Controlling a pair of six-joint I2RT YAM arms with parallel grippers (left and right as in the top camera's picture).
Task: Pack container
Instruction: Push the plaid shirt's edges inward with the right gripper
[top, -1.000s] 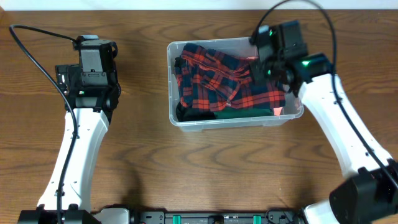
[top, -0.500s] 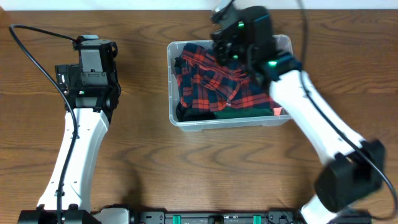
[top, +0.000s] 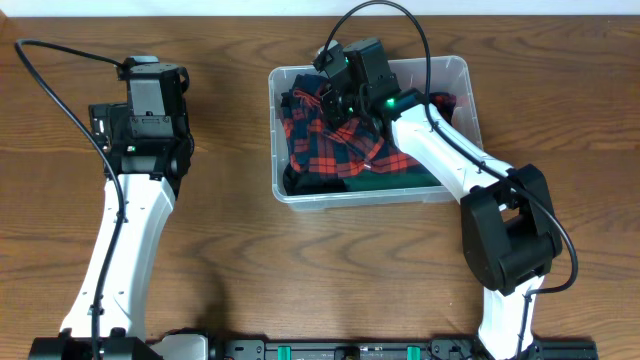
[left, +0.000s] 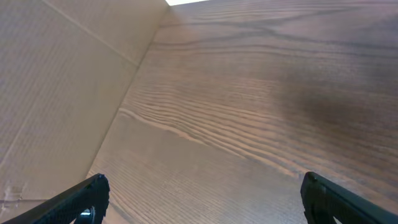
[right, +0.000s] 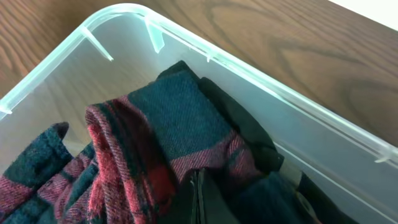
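Note:
The container (top: 372, 197), a clear plastic bin, stands at the middle back of the table. A red and dark blue plaid cloth (top: 330, 140) fills it, with a green cloth (top: 385, 182) by the front wall. My right gripper (top: 333, 100) reaches across to the bin's back left part. In the right wrist view its fingers (right: 198, 202) are shut, pressed together with nothing between them, tips against the plaid cloth (right: 124, 137) beside a black garment (right: 249, 137), near the container's rim (right: 261, 74). My left gripper (left: 202, 199) is open over bare wood, holding nothing.
The left arm (top: 150, 110) stands well left of the bin, with a black cable (top: 50, 90) looping behind it. A tan cardboard-like wall (left: 56, 93) rises along the left of the left wrist view. Brown wooden table (top: 330, 270) lies around the bin.
The right arm has swung from the bin's right end across to its back left part, staying shut. The left arm has not moved.

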